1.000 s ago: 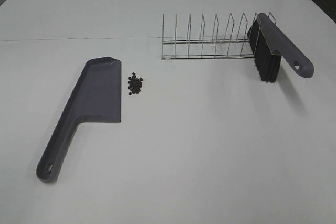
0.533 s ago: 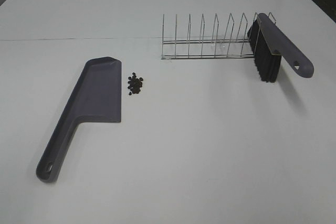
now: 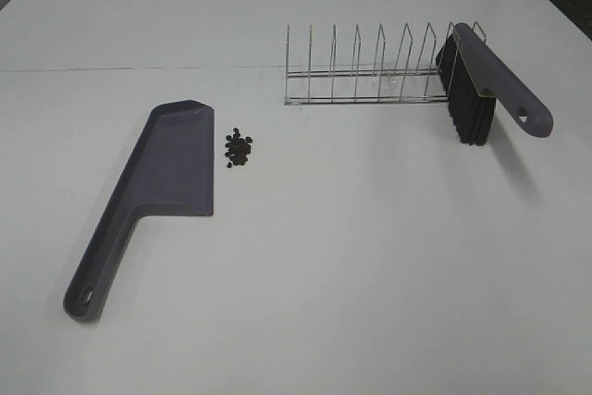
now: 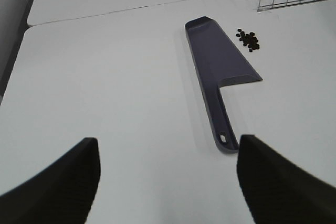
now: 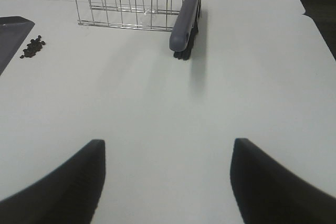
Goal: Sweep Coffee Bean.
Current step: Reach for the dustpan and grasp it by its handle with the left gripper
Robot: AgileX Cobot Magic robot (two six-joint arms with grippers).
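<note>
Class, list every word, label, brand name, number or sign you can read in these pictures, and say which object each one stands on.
No readable text: none of the views shows a word, number, brand or sign.
Checked and found plain: the dustpan, the brush, the wire rack, the coffee beans and the table.

Three views over one white worktop [image 3: 370,275].
High camera: looks down and across, takes in the whole layout. Left wrist: low, set back, looks out over the left hand [image 4: 167,145] toward dustpan [image 4: 220,66]. Right wrist: likewise over the right hand [image 5: 168,142], toward wire rack [image 5: 131,3] and brush [image 5: 186,17]. Coffee bean pile [image 3: 239,147] and wire rack show in all three.
</note>
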